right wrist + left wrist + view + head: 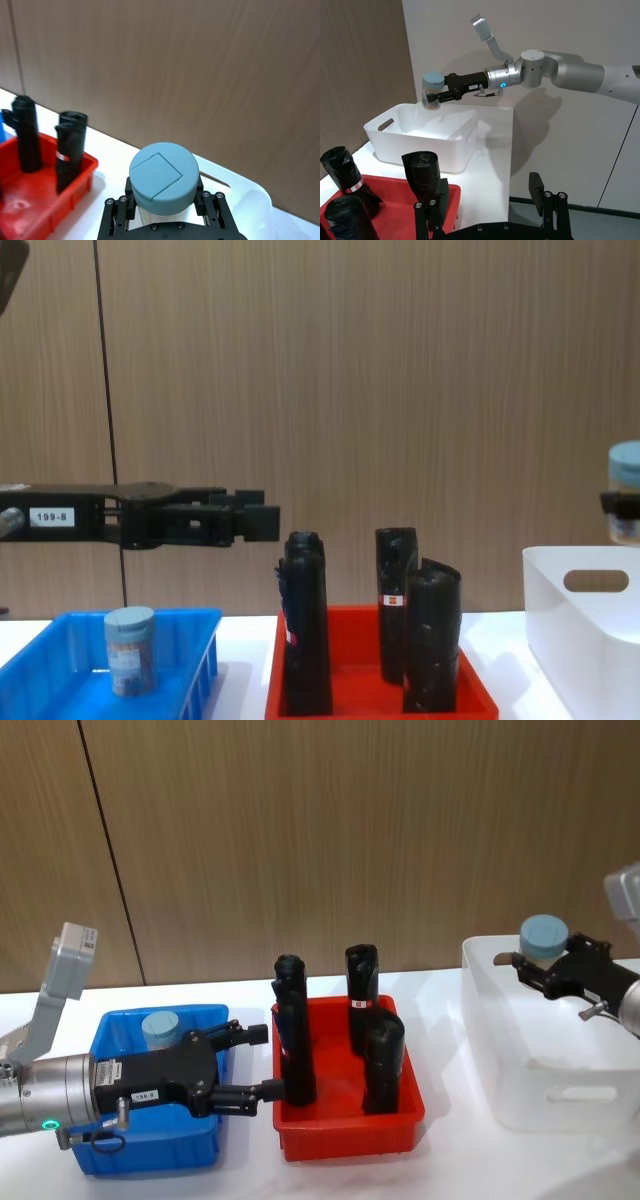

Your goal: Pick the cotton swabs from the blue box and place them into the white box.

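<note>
Head view: left hand (258,1063) is spread wide with nothing between its fingers, held out level over the blue box (150,1152). One swab jar (160,1026) stands upright in that box, just beside the hand's body on its far side. The red tray (350,1138) sits right ahead of the fingertips, with black packs (382,1062) standing in it. Right hand (545,963) is clenched on a second swab jar (543,933), lid up, with the white box (560,1105) underneath it. Boxes and tray all sit on the white surface (445,1020).

Left wrist view: right hand shows farther off and grips the second swab jar by its clear body, just under the lid. The jar hangs over the white box's open top, near one end. The left hand's own fingers are apart. A black pack and the red tray corner are just past one finger.

Right wrist view: the pale blue lid sits upright between the right hand's fingers, pinched from both sides. The white box rim is below the hand. The red tray with two packs is off to one side.

Chest view: left hand is high above the blue box, fingers parted and pointing toward the packs. The swab jar is well below it on the box floor. The second swab jar is held just over the white box rim; whether it touches cannot be told.
</note>
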